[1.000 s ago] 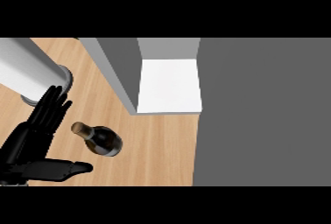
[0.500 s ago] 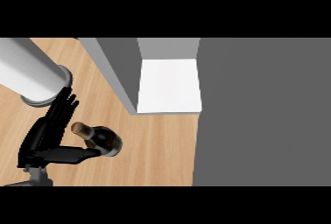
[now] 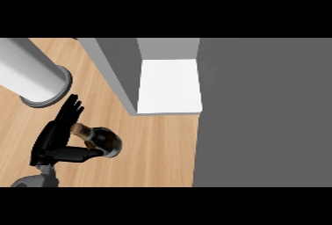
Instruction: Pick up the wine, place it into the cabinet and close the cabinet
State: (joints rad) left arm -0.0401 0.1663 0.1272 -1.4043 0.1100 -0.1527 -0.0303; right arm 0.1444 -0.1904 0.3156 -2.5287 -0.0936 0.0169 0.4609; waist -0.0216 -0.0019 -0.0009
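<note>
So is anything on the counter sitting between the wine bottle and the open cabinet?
Nothing visible does. The dark wine bottle with a cork top stands beside the black hand, and only bare wooden counter lies between it and the white shelf of the open grey cabinet.

Kitchen setting. Evidence: light wood-grain counter [image 3: 156,149]; grey cabinet [image 3: 117,70] standing open, white shelf [image 3: 170,85] inside; dark wine [image 3: 100,139] bottle with cork-coloured top on the counter.
</note>
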